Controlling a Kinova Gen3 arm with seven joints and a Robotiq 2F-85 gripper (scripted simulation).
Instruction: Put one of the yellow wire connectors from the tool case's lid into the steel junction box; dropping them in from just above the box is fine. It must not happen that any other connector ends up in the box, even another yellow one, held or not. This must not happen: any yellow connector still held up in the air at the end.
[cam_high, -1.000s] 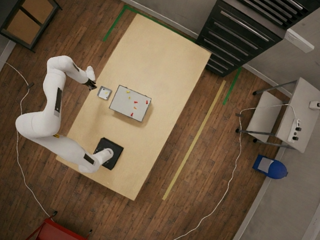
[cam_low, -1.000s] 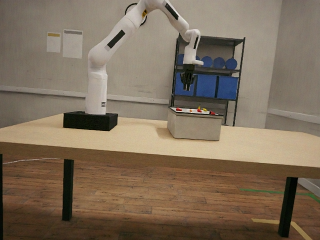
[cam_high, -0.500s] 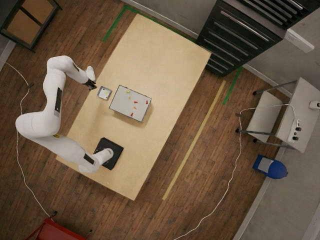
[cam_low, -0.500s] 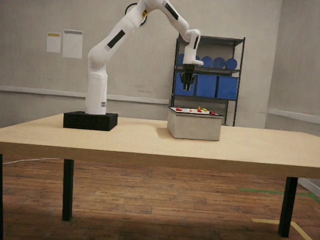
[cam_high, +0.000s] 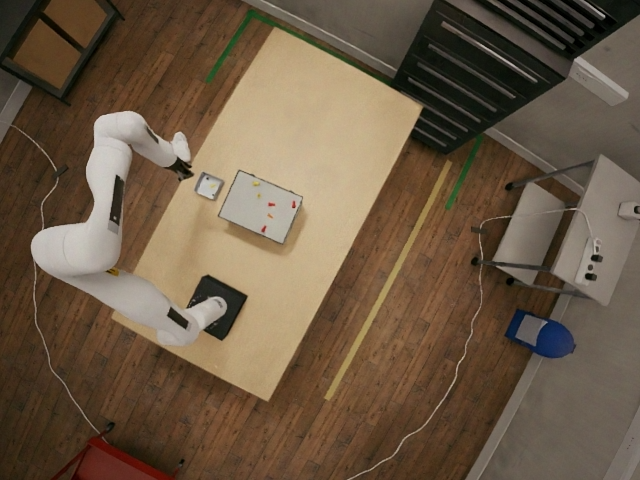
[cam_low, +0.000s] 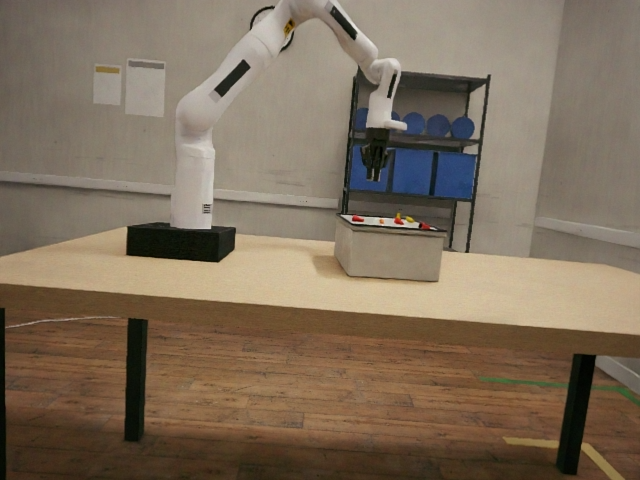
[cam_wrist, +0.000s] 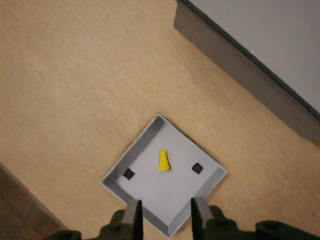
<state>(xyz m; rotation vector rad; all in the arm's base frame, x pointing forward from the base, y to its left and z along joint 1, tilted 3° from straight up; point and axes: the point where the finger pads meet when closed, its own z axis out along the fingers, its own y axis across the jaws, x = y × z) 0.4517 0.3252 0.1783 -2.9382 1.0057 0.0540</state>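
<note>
- I see 1 yellow connector (cam_wrist: 163, 161) lying inside the box (cam_wrist: 116, 171).
- My gripper (cam_wrist: 167, 216) hangs above it, fingers partly apart, holding nothing.
- Risk: dropping lower could knock the box's rim and shift it.
</note>
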